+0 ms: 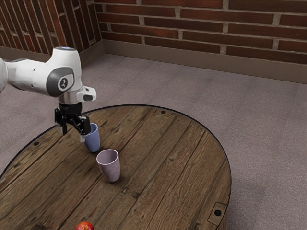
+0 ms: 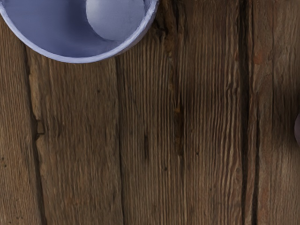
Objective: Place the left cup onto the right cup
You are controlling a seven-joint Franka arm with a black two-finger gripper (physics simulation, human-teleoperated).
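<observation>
Hanging at the blue plastic cup (image 1: 93, 140) for a rim grasp, mauve plastic cup (image 1: 109, 166) just beside, the black gripper (image 1: 76, 131) shows no readable clench.

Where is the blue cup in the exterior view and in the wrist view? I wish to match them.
Exterior view: the blue cup stands on the round wooden table, beside the end effector, left of the pink cup.
Wrist view: the blue cup, seen from above, its open mouth partly in frame.
Shared landmark: the table's dark wooden planks.
</observation>
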